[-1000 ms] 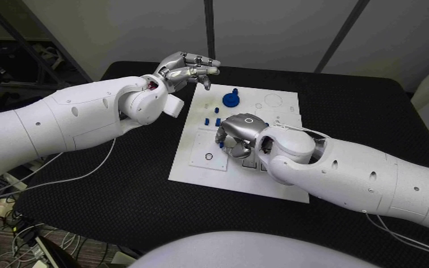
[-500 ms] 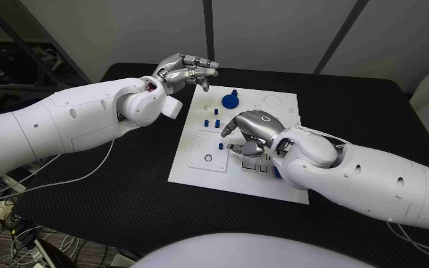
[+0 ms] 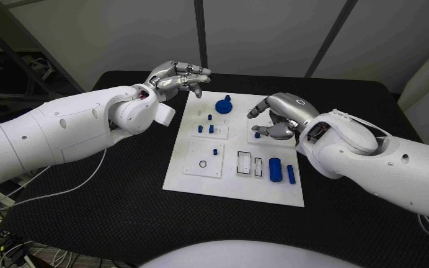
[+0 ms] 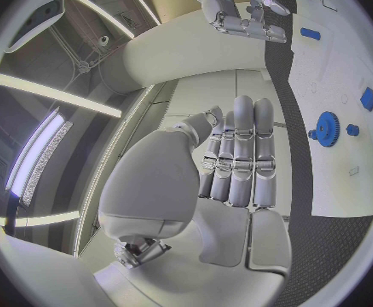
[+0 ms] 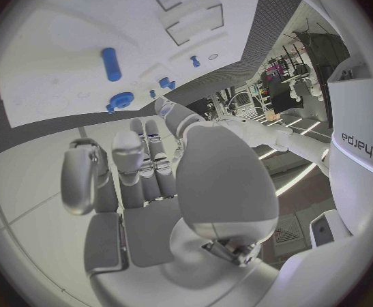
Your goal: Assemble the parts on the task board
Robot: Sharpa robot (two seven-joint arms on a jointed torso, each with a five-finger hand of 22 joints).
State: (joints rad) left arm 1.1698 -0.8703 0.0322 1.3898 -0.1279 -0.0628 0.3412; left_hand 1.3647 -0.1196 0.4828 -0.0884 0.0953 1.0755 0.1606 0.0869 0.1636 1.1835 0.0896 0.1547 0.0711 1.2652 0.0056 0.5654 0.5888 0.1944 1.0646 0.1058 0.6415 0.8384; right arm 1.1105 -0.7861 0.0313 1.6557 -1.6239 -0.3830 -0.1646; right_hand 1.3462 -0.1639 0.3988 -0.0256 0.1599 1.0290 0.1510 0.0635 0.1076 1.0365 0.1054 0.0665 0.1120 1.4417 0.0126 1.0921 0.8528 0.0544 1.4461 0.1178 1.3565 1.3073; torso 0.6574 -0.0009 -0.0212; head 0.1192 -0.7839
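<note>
- Task board (image 3: 234,178): a white plate lying flat in the middle of the black desk (image 3: 107,200), its long sides running from the near edge toward the far edge.
- Blue gear (image 3: 224,103): a round toothed part with a knob, standing at the board's far end, toward its left corner.
- Small blue pegs (image 3: 211,129): short parts grouped just nearer than the gear on the board's left half; one more peg (image 3: 216,152) stands in a raised square panel closer to the near edge.
- Blue cylinder (image 3: 275,169) and thin blue pin (image 3: 291,174): lying side by side near the board's near right corner, beside two outlined rectangular slots (image 3: 244,162).
- Right robot hand (image 3: 275,122): above the board's right half, fingers curled inward. Something blue shows at its fingertips, but it is not pinched.
- Left robot hand (image 3: 179,79): raised off the board's far left corner, beside the gear, fingers close together and bent, holding nothing.
- Step in hand (judgement): the right robot hand appears to be selecting a part. To do it well, square the hand over the part, lower it straight, and keep the left robot hand clear of the standing pegs.
</note>
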